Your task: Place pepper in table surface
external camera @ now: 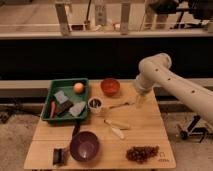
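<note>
The pepper (52,108), slim and red-orange, lies along the left edge of the green tray (64,84) at the table's back left. The light wooden slatted table surface (145,127) carries everything. My gripper (139,101) hangs down from the pale arm (165,80) over the table's back right, just right of a small utensil. It is open with nothing in it, far to the right of the pepper.
In the tray lie a round orange fruit (78,87) and grey and dark sponges (67,106). On the table are a red bowl (110,86), a small cup (95,104), a utensil (119,105), a banana (115,128), a purple bowl (84,145), grapes (142,153) and a small black item (60,155).
</note>
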